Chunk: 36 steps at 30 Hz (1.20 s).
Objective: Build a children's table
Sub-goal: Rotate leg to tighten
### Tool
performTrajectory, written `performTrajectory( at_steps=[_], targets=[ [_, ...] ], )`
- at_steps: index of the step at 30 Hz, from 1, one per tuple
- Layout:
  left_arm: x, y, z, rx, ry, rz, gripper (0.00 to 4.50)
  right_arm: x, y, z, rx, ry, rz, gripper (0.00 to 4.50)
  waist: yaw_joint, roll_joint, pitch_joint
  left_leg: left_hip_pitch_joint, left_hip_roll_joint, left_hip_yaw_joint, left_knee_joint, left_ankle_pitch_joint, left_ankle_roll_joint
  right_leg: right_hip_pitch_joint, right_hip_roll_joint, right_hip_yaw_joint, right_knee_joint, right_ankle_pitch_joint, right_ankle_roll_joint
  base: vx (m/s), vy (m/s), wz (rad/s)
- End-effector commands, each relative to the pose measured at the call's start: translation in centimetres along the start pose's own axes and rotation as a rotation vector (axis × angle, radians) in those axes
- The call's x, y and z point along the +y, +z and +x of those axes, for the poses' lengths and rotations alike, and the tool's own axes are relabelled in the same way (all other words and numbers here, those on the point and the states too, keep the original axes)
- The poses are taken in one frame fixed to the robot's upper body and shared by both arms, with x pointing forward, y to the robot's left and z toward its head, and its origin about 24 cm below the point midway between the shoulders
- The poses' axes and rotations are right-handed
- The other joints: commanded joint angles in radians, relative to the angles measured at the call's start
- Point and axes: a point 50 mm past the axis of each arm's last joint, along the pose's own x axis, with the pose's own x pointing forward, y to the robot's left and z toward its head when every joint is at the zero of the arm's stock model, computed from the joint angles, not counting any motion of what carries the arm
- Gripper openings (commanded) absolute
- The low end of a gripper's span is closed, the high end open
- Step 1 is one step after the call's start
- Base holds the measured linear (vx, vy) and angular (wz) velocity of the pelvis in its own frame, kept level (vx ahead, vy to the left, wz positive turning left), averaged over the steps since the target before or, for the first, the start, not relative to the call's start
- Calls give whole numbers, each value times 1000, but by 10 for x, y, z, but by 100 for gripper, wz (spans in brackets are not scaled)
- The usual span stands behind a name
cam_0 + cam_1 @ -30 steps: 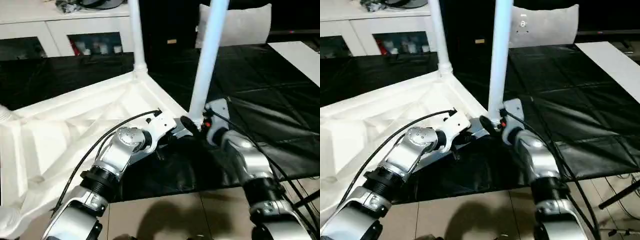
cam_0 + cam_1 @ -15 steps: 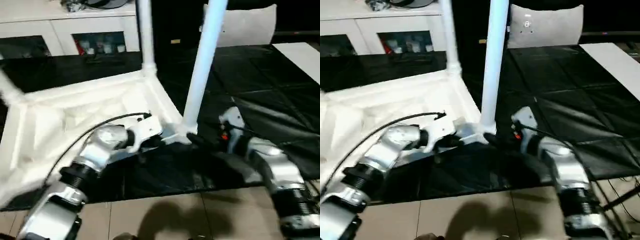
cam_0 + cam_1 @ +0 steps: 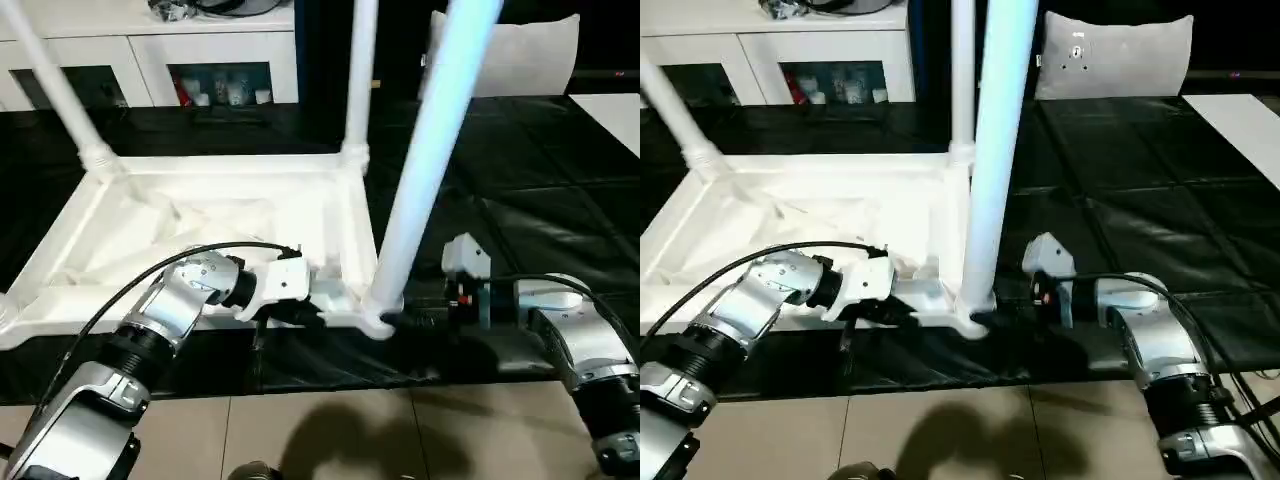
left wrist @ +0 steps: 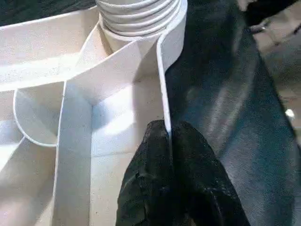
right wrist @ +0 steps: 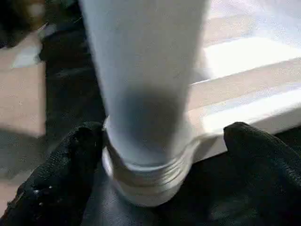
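Note:
The children's table lies upside down on the black mat, its white ribbed top (image 3: 210, 225) facing up. Three white legs stand upright in corner sockets: far left (image 3: 58, 88), far right (image 3: 358, 80) and the near one (image 3: 430, 150). My left gripper (image 4: 168, 134) is shut on the thin rim of the top (image 4: 163, 70), just beside the near leg's socket (image 3: 378, 318). On the other side of that socket, my right gripper (image 5: 164, 150) is open, with its fingers (image 5: 77, 160) standing on either side of the near leg's base.
The black mat (image 3: 530, 210) covers a raised work table under and to the right of the children's table. Tiled floor (image 3: 330, 440) lies in front of it. At the back stand a white cabinet (image 3: 150, 50) and a grey cushion (image 3: 1115, 55). A white board (image 3: 612, 105) lies far right.
The whole picture has swung, so the camera moved. My right forearm now lies lower and flatter, its fingers still around the near leg's base. The left gripper keeps its hold on the rim.

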Motion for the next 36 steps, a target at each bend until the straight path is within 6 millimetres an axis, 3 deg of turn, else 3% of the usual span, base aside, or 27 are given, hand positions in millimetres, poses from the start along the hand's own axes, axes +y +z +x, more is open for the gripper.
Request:
performTrajectory(
  at_steps=[1,3,5,8,10,15,20,21,24,26,28,29,30,31,33,35,36],
  targets=[
    [-12,-1,13,60,-143,48,0,4,3,3,-5,54,2,408,-3,-8,-68,15,55,-11,-60,-147,92,54,-71,46,-64,-70,-260,0,0,0],
    [-13,0,14,56,-152,54,0,4,4,5,-14,69,12,406,1,-8,-70,16,56,-11,-60,-142,95,53,-72,45,-62,-61,-265,0,0,0],
    [-13,1,14,54,-156,57,0,4,3,6,-12,71,11,367,3,-9,-70,17,57,-11,-59,-137,96,52,-72,46,-61,-57,-267,0,0,0],
    [-14,1,15,55,-163,65,0,3,2,8,-2,66,5,364,6,-9,-70,16,55,-11,-59,-138,92,52,-72,45,-62,-63,-265,0,0,0],
    [-14,0,15,60,-173,74,0,3,2,10,0,74,3,322,8,-6,-71,16,55,-11,-58,-135,87,53,-72,45,-61,-55,-264,0,0,0],
    [-14,0,15,61,-175,76,0,3,2,12,-6,84,7,287,9,-8,-71,15,55,-11,-57,-130,93,54,-71,44,-59,-41,-264,0,0,0],
    [-14,0,15,50,-160,65,0,6,3,14,-21,93,14,274,9,-9,-73,15,55,-11,-57,-124,92,54,-72,45,-59,-47,-262,0,0,0],
    [-14,-1,16,32,-123,33,0,8,4,17,-45,87,27,274,9,-5,-73,15,55,-12,-56,-121,93,54,-71,44,-58,-42,-262,0,0,0],
    [-10,2,19,-22,-19,-63,0,4,2,28,-35,-35,106,274,5,-6,-69,15,54,-12,-60,-139,83,53,-72,43,-62,-70,-261,0,0,0],
    [-8,4,22,-35,29,-92,0,2,1,33,-34,-88,135,273,-4,-6,-62,16,54,-13,-67,-182,59,52,-70,44,-69,-149,-249,0,0,0],
    [-3,9,32,-72,155,-187,0,-3,4,49,-76,-224,214,273,-16,-8,-53,23,50,-14,-73,-263,24,48,-72,45,-84,-295,-218,0,0,0],
    [-3,10,34,-80,174,-208,0,-4,5,52,-82,-252,232,273,-26,-6,-43,25,47,-19,-79,-320,-1,46,-74,41,-94,-411,-191,0,0,0],
    [-2,13,40,-95,212,-253,0,-7,6,60,-91,-311,273,273,-35,-6,-44,34,47,-23,-82,-360,-22,43,-76,42,-101,-478,-167,0,0,0],
    [0,17,46,-104,251,-280,0,-10,8,67,-94,-369,299,273,-43,-11,-44,34,46,-27,-83,-371,-25,43,-77,40,-105,-496,-156,0,0,0],
    [4,28,57,-128,333,-315,0,-15,9,79,-88,-482,375,273,-69,-8,-46,27,44,-31,-86,-373,-32,46,-72,40,-103,-465,-151,0,0,0],
    [4,30,58,-132,343,-319,0,-16,9,80,-87,-496,387,272,-74,-9,-51,29,43,-29,-83,-360,-19,45,-72,43,-105,-424,-157,0,0,0],
    [6,36,63,-142,368,-325,0,-19,11,85,-82,-545,388,272,-77,-17,-52,26,43,-24,-81,-337,-6,45,-72,47,-104,-384,-167,0,0,0]
  ],
)
